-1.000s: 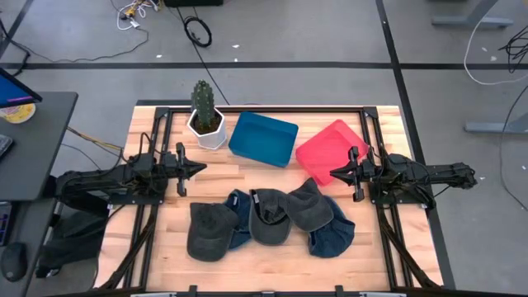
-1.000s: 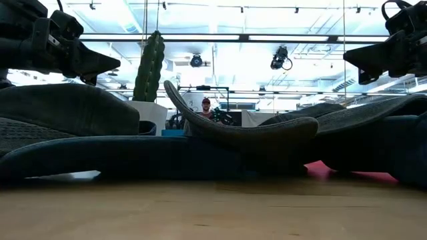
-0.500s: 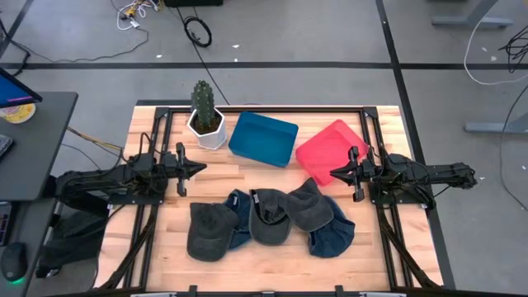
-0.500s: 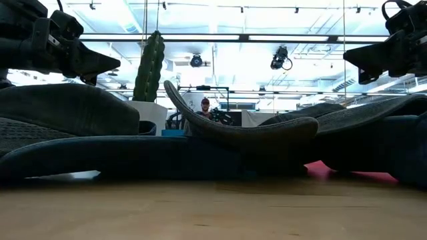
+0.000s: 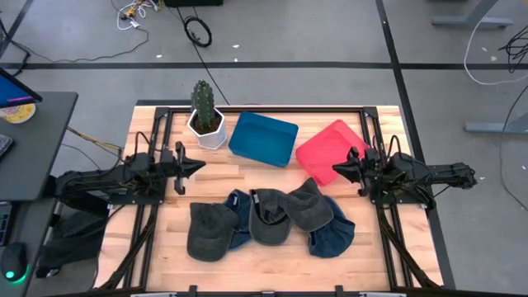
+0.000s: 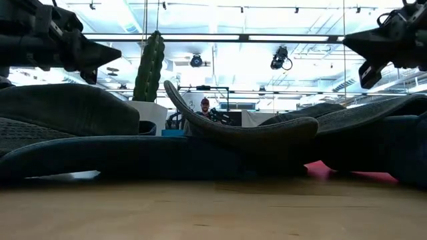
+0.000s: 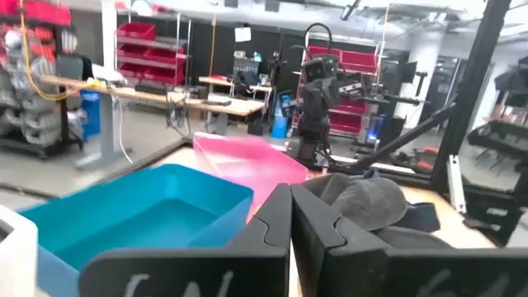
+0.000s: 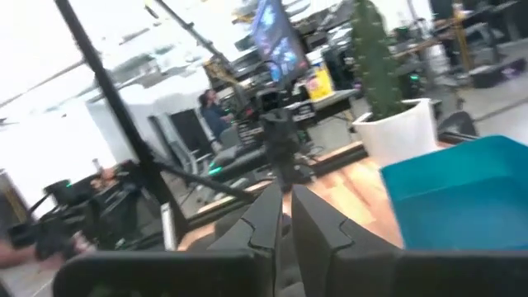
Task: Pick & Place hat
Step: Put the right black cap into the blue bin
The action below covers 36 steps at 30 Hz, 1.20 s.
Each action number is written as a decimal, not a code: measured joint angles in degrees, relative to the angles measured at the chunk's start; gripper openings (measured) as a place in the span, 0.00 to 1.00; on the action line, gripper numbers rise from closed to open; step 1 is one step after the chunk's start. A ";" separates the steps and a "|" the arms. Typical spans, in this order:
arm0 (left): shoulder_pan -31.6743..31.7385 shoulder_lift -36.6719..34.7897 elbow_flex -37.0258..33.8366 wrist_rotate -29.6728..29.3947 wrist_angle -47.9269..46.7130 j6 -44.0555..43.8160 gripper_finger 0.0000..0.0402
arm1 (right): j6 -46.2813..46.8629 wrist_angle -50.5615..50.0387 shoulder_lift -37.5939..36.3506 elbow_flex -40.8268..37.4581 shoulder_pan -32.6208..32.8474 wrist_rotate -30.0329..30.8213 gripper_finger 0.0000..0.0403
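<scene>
Several caps lie in an overlapping row on the near half of the table: a grey cap, a dark blue one partly under it, two more grey caps and a blue cap. They rest on their crowns and brims. My left gripper hovers shut above the table's left half, pointing right, beyond the caps. My right gripper hovers shut at the right, pointing left, over the near edge of the pink tray. Neither touches a cap.
A blue tray and the pink tray sit side by side at the far middle of the table. A cactus in a white pot stands left of the blue tray. Bare wood shows between the trays and the caps. A person stands far off in the room.
Both grippers have risen a little, staying shut. The right one has also turned slightly about its wrist. The caps have not moved.
</scene>
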 joint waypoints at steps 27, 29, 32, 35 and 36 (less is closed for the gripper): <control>0.24 10.45 14.10 -6.73 15.16 1.20 0.00 | -18.89 17.21 13.35 16.42 0.00 13.32 0.09; 0.24 13.27 17.03 -5.90 11.03 0.79 0.00 | -20.77 15.79 15.80 19.65 0.00 13.30 0.09; 0.15 17.39 22.49 -4.17 4.34 -2.67 0.00 | -21.56 13.15 18.92 24.43 0.00 13.28 0.09; 0.15 21.16 28.63 -4.11 -1.78 -11.03 0.00 | -17.77 10.06 21.66 29.70 0.00 13.28 0.09; 0.15 22.37 30.50 -4.11 -3.47 -13.05 0.00 | -16.44 8.42 22.46 31.42 0.00 13.25 0.09</control>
